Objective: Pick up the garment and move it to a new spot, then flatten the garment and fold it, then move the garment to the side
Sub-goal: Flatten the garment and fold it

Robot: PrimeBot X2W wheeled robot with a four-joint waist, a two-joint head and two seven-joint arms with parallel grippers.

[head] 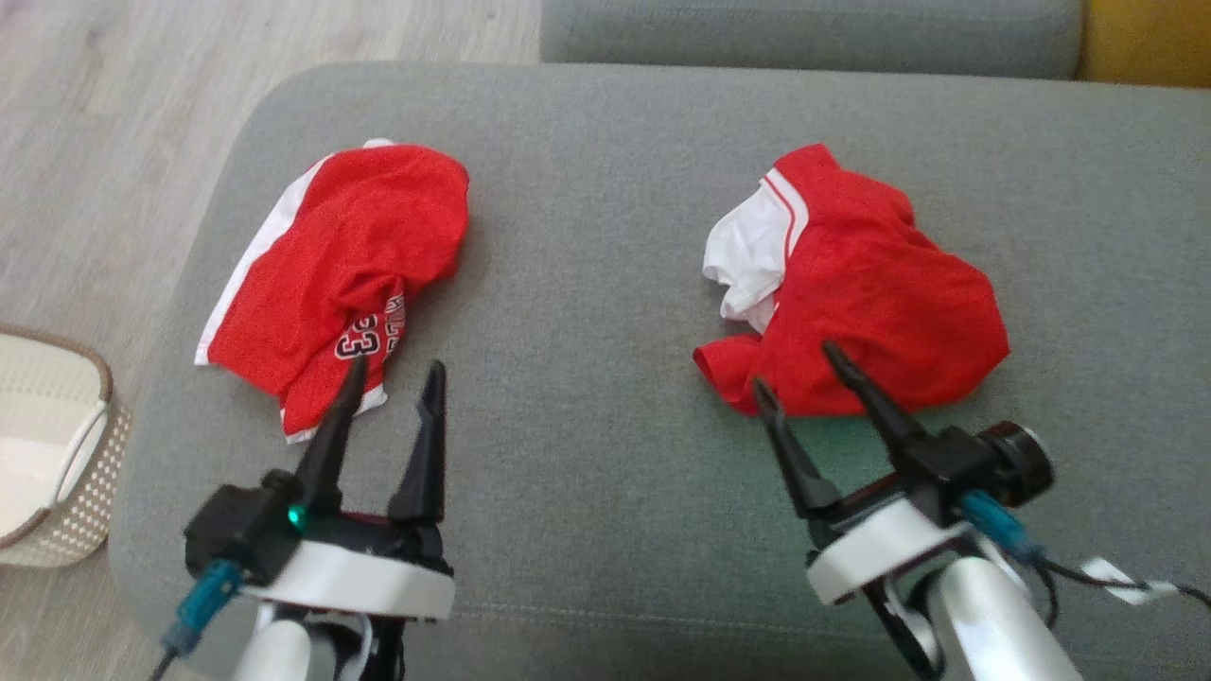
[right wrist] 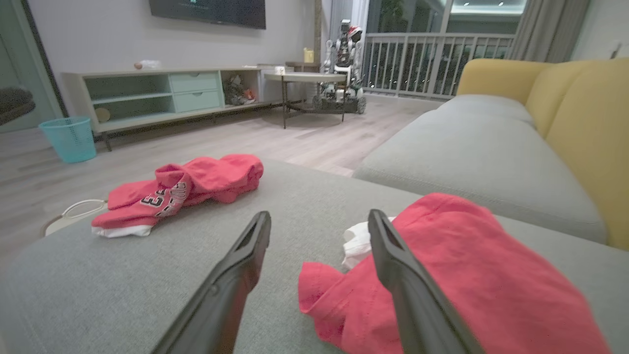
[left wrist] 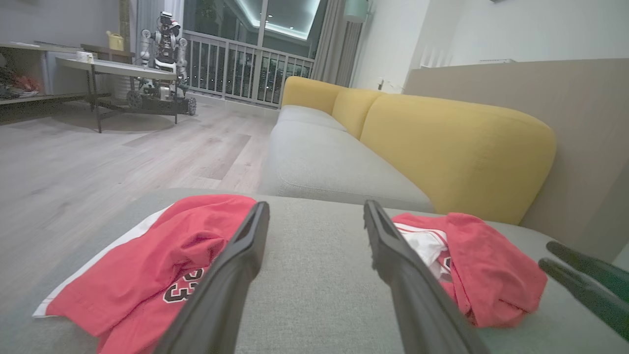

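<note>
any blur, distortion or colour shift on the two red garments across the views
Head view: even, soft light, left garment and right garment vivid red, faint shadows. Left wrist view: dimmer, reds washed pinkish, wide-angle stretch towards the edges. Right wrist view: right garment's near edge blurred.

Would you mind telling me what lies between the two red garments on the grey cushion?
Nothing: in the head view the grey cushion is bare between the left garment and the right garment.
</note>
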